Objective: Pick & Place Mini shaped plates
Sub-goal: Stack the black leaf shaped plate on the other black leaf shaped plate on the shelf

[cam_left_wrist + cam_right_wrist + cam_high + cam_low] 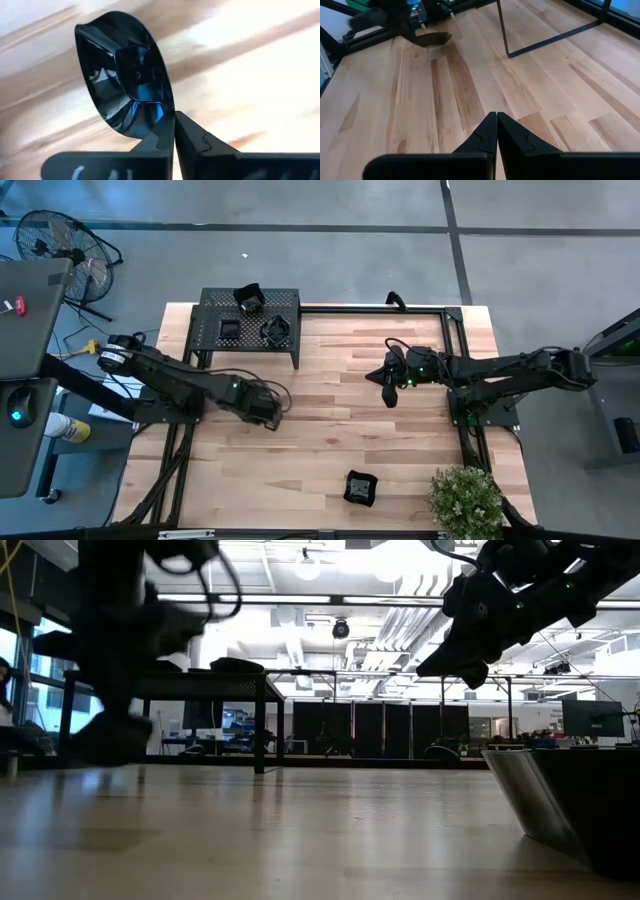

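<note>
My left gripper (268, 410) is over the table's left middle, pointing down, shut on a glossy black mini plate (125, 80). The same plate (432, 38) shows far off in the right wrist view, under the left arm. My right gripper (388, 392) hovers shut and empty over the table's right middle (495, 120). Three more mini plates (275, 330) rest on top of the black perforated rack (215, 308) at the far left. Another plate (361, 488) sits on the table near the front edge. My left gripper pinches the plate's raised rim (150, 131) between its two fingertips, coming from above and pointing down. The plate stands on edge beyond the fingertips, its hollow side turned toward the wrist camera. In the right wrist view it seems to hang just clear of the tabletop.
A black frame (455, 360) runs along the table's far and right sides. A potted plant (465, 498) stands at the front right corner. Bare wood (330, 430) lies between the two grippers.
</note>
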